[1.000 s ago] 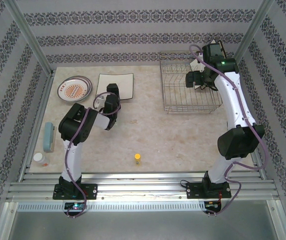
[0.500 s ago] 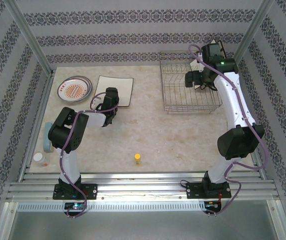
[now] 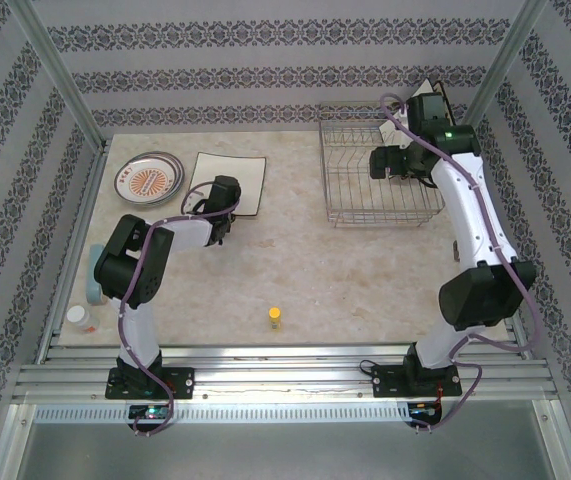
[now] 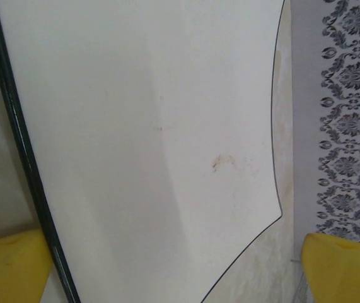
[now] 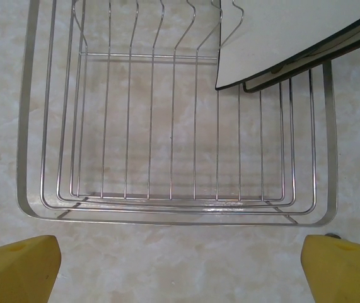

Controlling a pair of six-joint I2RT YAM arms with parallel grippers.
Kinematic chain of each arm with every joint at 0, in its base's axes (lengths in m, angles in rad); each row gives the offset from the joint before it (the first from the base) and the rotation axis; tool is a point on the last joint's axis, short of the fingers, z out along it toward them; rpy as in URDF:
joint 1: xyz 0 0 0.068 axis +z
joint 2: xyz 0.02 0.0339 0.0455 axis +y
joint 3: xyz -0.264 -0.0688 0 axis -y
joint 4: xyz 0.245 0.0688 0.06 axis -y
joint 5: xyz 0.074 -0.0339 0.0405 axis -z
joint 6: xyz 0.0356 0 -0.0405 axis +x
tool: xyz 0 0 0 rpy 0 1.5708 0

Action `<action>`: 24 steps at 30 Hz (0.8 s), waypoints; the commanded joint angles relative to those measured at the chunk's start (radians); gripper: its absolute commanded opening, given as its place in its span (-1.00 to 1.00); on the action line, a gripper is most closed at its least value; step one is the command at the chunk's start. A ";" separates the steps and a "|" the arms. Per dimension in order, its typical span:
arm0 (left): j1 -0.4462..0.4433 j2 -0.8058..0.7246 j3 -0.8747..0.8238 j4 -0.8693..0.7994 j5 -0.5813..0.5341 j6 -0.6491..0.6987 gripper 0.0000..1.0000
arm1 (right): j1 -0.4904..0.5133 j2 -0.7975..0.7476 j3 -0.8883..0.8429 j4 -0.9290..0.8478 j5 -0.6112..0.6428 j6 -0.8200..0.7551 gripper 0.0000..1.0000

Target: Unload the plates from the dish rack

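Plates sit in two places. On the far left of the table point(image 3: 295, 260), a round plate point(image 3: 149, 178) with an orange-red radial pattern lies flat. Just beside it to the right lies a square plate point(image 3: 233, 172), its pale side up, with a thin dark rim. The left gripper point(image 4: 180, 278) hangs close over that square plate's near edge, its yellow fingers point(image 4: 12, 265) spread wide apart and gripping nothing. From the left wrist, the plate's pale surface runs between them. The dish rack point(image 3: 365, 195), a silver wire basket, stands on the far right of the table. Two more square plates point(image 5: 280, 28) lean together at its far right corner, among the upright tines. The right gripper point(image 5: 180, 271) hovers above the rack, its fingers also spread wide with only the rack and table below. Near the front of the table stands a small yellow object point(image 3: 276, 318). At the left edge lie a pale blue object point(image 3: 98, 273) and a small jar point(image 3: 80, 318).
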 commanded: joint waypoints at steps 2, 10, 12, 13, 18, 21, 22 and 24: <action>-0.008 0.028 0.082 -0.078 -0.015 0.047 0.99 | -0.011 -0.046 -0.036 0.024 -0.021 0.008 0.96; -0.010 0.106 0.187 -0.111 0.004 0.069 1.00 | -0.022 -0.057 -0.049 0.030 -0.028 0.008 0.96; -0.009 0.111 0.197 -0.112 0.008 0.076 0.99 | -0.022 -0.055 -0.046 0.029 -0.029 0.007 0.95; -0.010 0.107 0.197 -0.115 0.008 0.083 0.99 | -0.023 -0.055 -0.046 0.029 -0.028 0.008 0.96; -0.039 0.042 0.184 -0.177 -0.049 0.220 0.99 | -0.028 -0.052 -0.035 0.025 -0.034 0.013 0.96; -0.046 0.008 0.178 -0.247 -0.038 0.306 0.99 | -0.030 -0.065 -0.041 0.039 -0.037 0.029 0.96; -0.047 -0.004 0.162 -0.252 -0.033 0.325 0.99 | -0.030 -0.071 -0.044 0.047 -0.040 0.035 0.96; -0.046 -0.026 0.140 -0.269 -0.019 0.358 0.99 | -0.028 -0.084 -0.056 0.063 -0.048 0.047 0.96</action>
